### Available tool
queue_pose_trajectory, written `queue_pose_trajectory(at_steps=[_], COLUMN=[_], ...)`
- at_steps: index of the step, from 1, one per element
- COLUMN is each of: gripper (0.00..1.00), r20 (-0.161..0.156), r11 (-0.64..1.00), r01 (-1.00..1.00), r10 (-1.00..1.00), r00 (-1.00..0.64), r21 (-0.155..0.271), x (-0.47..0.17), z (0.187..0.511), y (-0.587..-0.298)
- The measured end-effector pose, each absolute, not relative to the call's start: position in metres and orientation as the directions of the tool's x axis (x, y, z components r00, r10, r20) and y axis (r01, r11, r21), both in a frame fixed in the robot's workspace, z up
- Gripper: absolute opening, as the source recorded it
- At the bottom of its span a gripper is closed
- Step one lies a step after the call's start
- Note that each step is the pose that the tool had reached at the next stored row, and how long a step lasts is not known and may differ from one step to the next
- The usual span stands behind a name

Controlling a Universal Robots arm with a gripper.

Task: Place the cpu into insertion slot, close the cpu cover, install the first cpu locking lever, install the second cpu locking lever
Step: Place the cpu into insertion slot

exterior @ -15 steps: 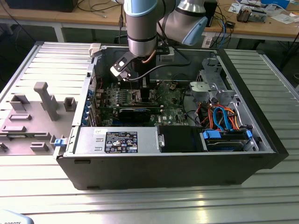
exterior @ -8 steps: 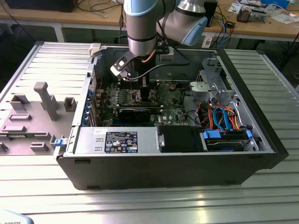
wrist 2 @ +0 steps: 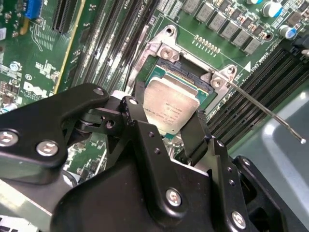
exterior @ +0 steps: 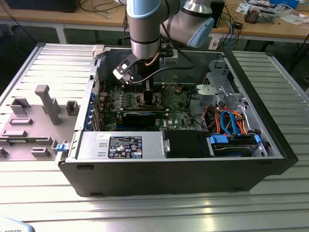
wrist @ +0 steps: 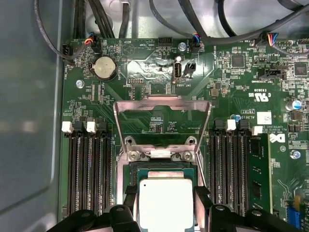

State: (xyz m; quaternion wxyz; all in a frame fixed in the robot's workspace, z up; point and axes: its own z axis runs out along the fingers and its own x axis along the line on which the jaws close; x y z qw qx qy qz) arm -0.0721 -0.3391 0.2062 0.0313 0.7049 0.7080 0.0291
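The cpu is a small square chip with a silver-grey top. It sits level over the dark middle of the insertion slot; whether it is fully seated I cannot tell. My gripper is shut on the cpu, its black fingers pressed against two opposite edges. In the second wrist view the gripper straddles the cpu inside the slot's silver rim. The cpu cover is swung open, lying back past its hinge. A thin locking lever juts out from one socket corner. In the exterior view the gripper reaches down into the computer case.
Long memory slots run along both sides of the socket. A long black card lies just in front of the socket in the exterior view. The drive cage with orange and blue cables and the case walls hem in the board.
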Motion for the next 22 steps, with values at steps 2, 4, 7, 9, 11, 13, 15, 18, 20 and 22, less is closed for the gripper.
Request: queue_pose_trajectory(at_steps=[2, 4, 7, 9, 11, 13, 15, 18, 20, 22], gripper=[0.54, 0.54, 0.54, 0.54, 0.54, 0.54, 0.54, 0.56, 0.62, 0.62], r20=[-0.003, -0.003, -0.003, -0.004, -0.004, -0.004, -0.003, -0.003, -0.003, -0.003], r11=[0.003, 0.002, 0.001, -0.001, -0.001, -0.002, -0.002, -0.002, -0.002, -0.002], r01=[0.996, 0.996, 0.996, 0.996, 0.996, 0.996, 0.996, 0.996, 0.996, 0.996], r10=[1.000, 1.000, 1.000, 1.000, 1.000, 1.000, 1.000, 1.000, 1.000, 1.000], r00=[-0.003, -0.002, -0.001, 0.002, 0.002, 0.002, 0.002, 0.002, 0.002, 0.002], r21=[0.085, 0.085, 0.085, 0.085, 0.085, 0.085, 0.085, 0.086, 0.085, 0.085], x=[-0.0722, -0.0722, -0.0719, -0.0717, -0.0716, -0.0716, -0.0716, -0.0715, -0.0716, -0.0716], z=[0.2047, 0.2024, 0.1984, 0.1971, 0.1964, 0.1962, 0.1961, 0.1957, 0.1957, 0.1957], y=[-0.3390, -0.3387, -0.3387, -0.3384, -0.3383, -0.3383, -0.3383, -0.3381, -0.3382, -0.3383])
